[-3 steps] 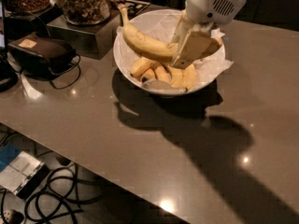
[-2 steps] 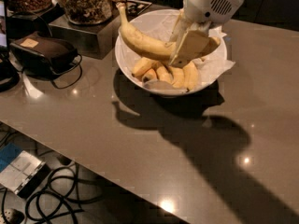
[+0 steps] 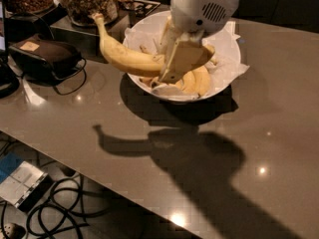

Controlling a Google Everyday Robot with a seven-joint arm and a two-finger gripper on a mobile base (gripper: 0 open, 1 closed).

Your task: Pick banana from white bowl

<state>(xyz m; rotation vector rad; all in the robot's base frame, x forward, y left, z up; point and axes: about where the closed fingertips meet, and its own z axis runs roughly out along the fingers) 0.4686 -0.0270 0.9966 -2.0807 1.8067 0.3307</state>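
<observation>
The long yellow banana [image 3: 124, 55] with its brownish stem pointing up and left hangs in the air over the left rim of the white bowl [image 3: 228, 49]. My gripper [image 3: 175, 59] is shut on the banana's right end, above the bowl. The bowl is lined with crumpled white paper and holds several smaller bananas [image 3: 196, 80], partly hidden behind my fingers.
Glass jars of brown snacks [image 3: 87, 1] stand on a dark box behind the bowl at the left. A black pouch with a cable [image 3: 47, 56] lies at the left on the grey table [image 3: 149, 148]. Cables and a device lie on the floor below the table's front edge.
My gripper has moved left with the long banana in it; the banana was already above the bowl and its stem now sticks out past the left rim.
</observation>
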